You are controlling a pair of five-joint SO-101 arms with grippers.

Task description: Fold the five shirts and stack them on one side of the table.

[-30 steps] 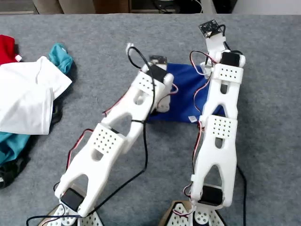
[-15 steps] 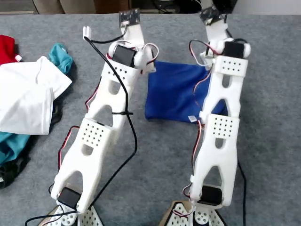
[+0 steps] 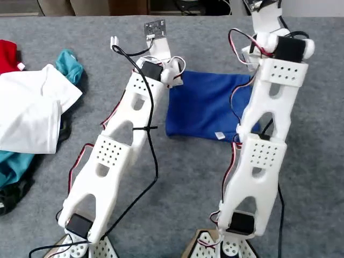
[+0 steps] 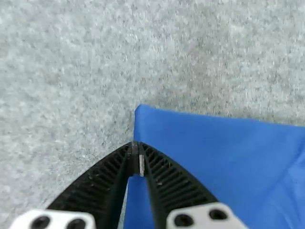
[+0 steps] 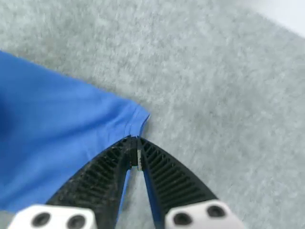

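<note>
Blue shirt (image 3: 201,107) lies flat mid-table (image 3: 306,161); it looks soft, light and limp, best taken at its far corners, where my left gripper (image 4: 136,160) and right gripper (image 5: 134,152) sit closed, apparently empty above the cloth.

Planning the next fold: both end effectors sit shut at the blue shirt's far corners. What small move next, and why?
Probably lower the right end effector toward the cloth and open it, to take its far corner: the left end effector and right end effector each seem shut but empty near a far corner of the blue shirt, which lies flat.
</note>
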